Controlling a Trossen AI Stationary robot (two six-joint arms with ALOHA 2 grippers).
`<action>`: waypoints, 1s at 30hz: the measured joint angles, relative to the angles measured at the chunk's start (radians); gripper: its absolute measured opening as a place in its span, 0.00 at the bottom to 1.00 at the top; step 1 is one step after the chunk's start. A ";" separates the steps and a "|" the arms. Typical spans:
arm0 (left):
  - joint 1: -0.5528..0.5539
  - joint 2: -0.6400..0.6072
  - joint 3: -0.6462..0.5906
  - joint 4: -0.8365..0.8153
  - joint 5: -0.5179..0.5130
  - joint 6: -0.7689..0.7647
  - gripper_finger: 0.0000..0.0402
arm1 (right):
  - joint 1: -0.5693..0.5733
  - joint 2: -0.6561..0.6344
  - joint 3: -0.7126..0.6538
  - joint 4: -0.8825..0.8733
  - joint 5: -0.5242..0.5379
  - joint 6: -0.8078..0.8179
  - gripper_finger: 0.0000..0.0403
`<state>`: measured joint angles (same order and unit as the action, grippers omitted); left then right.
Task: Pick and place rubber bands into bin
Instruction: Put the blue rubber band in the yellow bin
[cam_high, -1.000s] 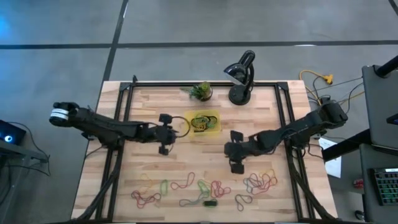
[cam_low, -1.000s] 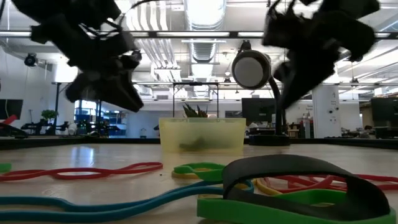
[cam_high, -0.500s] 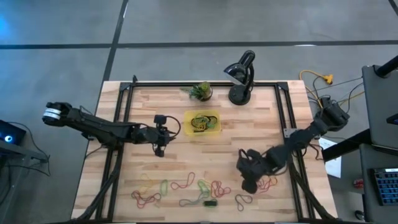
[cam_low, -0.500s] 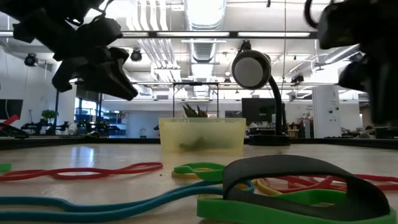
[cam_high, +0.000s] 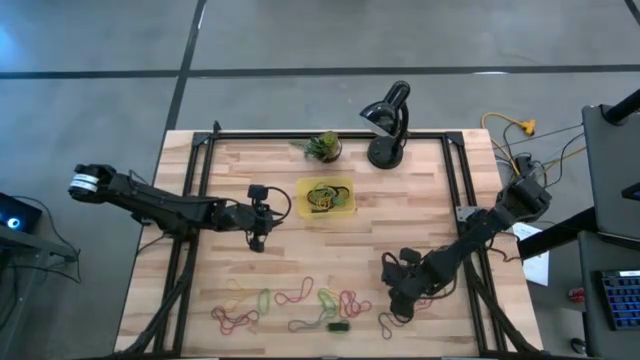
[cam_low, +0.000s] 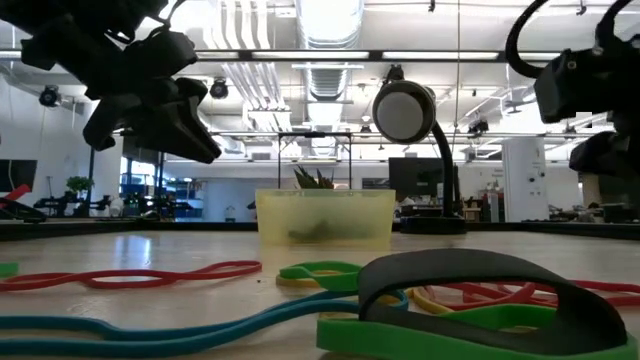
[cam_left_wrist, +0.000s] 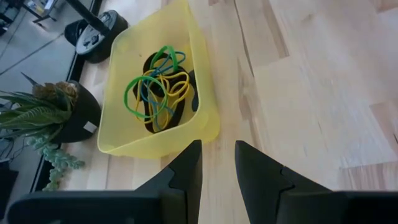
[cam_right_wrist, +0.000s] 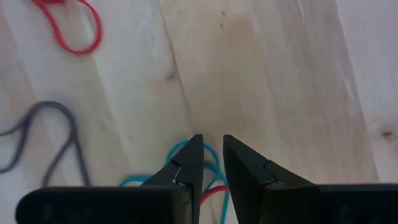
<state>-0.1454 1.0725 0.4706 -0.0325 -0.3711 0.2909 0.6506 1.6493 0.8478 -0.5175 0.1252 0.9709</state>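
Observation:
The yellow translucent bin (cam_high: 345, 205) sits at the table's far middle with several rubber bands (cam_left_wrist: 155, 84) inside. More bands lie in a row along the near edge (cam_high: 300, 298) and in a cluster (cam_high: 432, 292) at the near right. My left gripper (cam_high: 256, 216) hovers left of the bin (cam_left_wrist: 186, 134), open a little and empty. My right gripper (cam_high: 400, 288) hangs over the near-right cluster, open by a narrow gap; its fingertips (cam_right_wrist: 211, 142) stand above a blue band (cam_right_wrist: 214, 157), with a red (cam_right_wrist: 68, 28) and a grey band (cam_right_wrist: 43, 134) close by. In the low view its fingertips are out of sight.
A black desk lamp (cam_high: 388, 125) and a small potted plant (cam_high: 323, 147) stand at the far edge behind the bin. Black frame rails (cam_high: 195, 200) run along both sides of the table. Bare wood lies between the bin and the row of bands.
My right gripper has swung from the table's middle toward the near edge and slightly right, coming down over the near-right cluster of bands. My left gripper drew back a little toward the left edge, away from the bin, then kept still.

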 joint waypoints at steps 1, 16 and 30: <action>0.000 0.000 0.000 -0.001 0.000 0.000 0.20 | 0.000 0.007 0.000 0.002 -0.001 -0.003 0.14; 0.000 0.000 -0.004 -0.001 0.000 0.000 0.20 | 0.014 0.003 0.000 -0.005 -0.029 -0.014 0.14; 0.000 0.000 -0.009 0.004 0.000 0.001 0.20 | 0.052 0.032 -0.001 -0.010 0.047 -0.055 0.13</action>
<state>-0.1455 1.0729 0.4611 -0.0284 -0.3714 0.2916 0.7029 1.6809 0.8471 -0.5276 0.1719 0.9162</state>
